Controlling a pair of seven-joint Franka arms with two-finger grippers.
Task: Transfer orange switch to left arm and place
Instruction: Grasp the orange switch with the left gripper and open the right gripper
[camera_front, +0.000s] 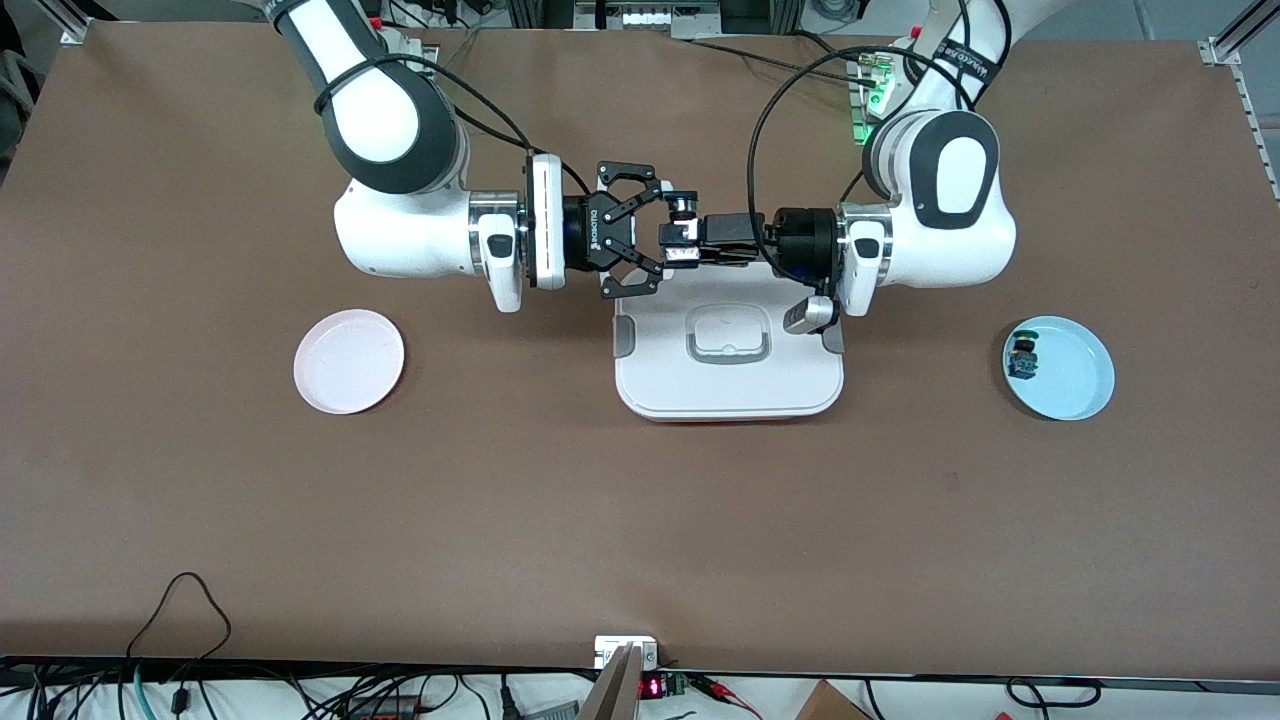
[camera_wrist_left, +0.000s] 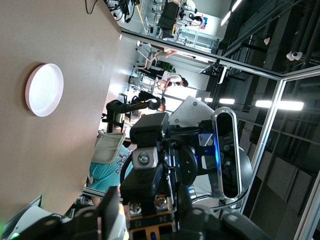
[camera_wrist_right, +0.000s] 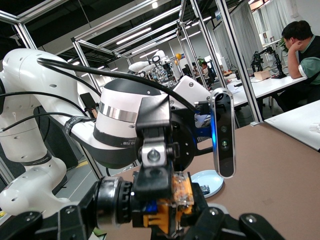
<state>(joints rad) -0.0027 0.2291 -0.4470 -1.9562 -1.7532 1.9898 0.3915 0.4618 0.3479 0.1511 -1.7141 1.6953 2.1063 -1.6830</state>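
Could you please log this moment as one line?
handover | right gripper shut on orange switch over box | left gripper open, facing it

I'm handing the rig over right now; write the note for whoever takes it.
Right tool: shut on the orange switch, over the box's edge nearest the arm bases.
Left tool: open, fingers either side of the switch, not yet closed.
Pink plate, toward the right arm's end, has nothing on it. Blue plate, toward the left arm's end, holds the green-capped part.
Done: switch carried up to the handover.
Left: left tool grips, right releases, then set it down, probably on the blue plate.
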